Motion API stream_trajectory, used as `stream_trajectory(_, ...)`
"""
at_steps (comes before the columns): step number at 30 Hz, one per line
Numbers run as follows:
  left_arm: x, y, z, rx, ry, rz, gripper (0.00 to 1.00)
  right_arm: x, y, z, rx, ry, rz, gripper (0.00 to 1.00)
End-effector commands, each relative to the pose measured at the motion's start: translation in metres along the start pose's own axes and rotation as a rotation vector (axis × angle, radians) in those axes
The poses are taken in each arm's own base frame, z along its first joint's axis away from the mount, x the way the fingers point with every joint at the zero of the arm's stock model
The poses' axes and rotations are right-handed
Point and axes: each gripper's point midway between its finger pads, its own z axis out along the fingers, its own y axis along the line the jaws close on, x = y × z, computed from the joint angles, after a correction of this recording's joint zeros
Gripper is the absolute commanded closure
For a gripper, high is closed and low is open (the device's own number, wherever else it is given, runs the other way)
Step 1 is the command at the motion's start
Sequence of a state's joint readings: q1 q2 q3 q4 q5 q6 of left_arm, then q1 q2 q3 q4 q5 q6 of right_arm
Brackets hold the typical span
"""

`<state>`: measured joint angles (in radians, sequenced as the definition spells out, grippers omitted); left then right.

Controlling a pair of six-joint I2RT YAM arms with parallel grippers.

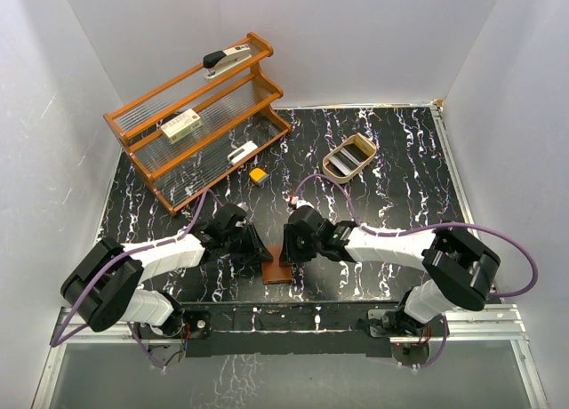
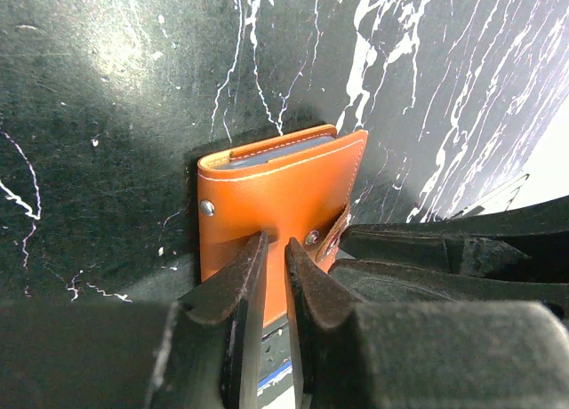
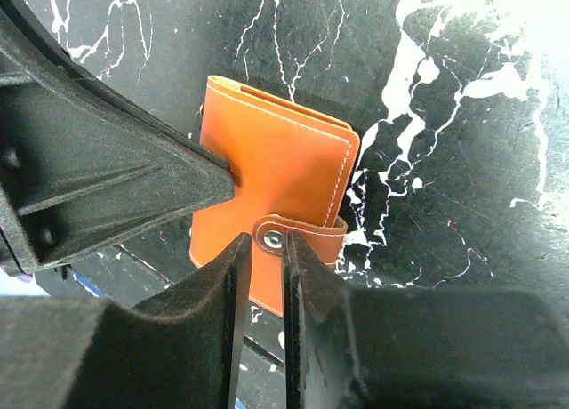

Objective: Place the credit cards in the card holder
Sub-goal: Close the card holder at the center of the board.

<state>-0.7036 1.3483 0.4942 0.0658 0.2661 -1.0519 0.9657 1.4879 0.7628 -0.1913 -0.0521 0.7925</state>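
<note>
Shelf [image 1: 200, 116] stands back left; left gripper [image 2: 276, 253] is low over the wallet [image 2: 276, 191], jaws nearly together, tips on its face, and I cannot tell whether it pinches; the wallet lies closed at the near table edge between both grippers; right gripper [image 3: 265, 249] is likewise narrowed at the tab [image 3: 307, 236], grasp unclear; tray [image 1: 329, 167] sits back right.

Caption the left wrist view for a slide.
Left gripper nearly closed over the face of the folded orange card holder over the black marbled table, the right gripper at its snap tab.
</note>
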Motion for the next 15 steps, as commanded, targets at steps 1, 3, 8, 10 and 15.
stream_trajectory(1, 0.016, 0.034, 0.000, -0.115, 0.043, -0.016, 0.86, -0.008, 0.006, -0.001, -0.020, -0.030, 0.010, 0.82)
stream_trajectory(3, 0.016, 0.032, 0.000, -0.108, 0.044, -0.016, 0.85, -0.008, 0.005, 0.000, -0.018, -0.032, 0.011, 0.83)
stream_trajectory(8, 0.016, 0.031, 0.000, -0.106, 0.043, -0.014, 0.85, -0.007, 0.001, 0.007, 0.002, -0.026, 0.002, 0.85)
stream_trajectory(10, 0.016, 0.031, 0.000, -0.105, 0.043, -0.016, 0.85, -0.004, -0.002, 0.010, 0.007, -0.016, 0.004, 0.85)
stream_trajectory(15, 0.016, 0.031, 0.001, -0.104, 0.047, -0.020, 0.86, 0.002, 0.000, 0.014, -0.018, 0.000, 0.016, 0.86)
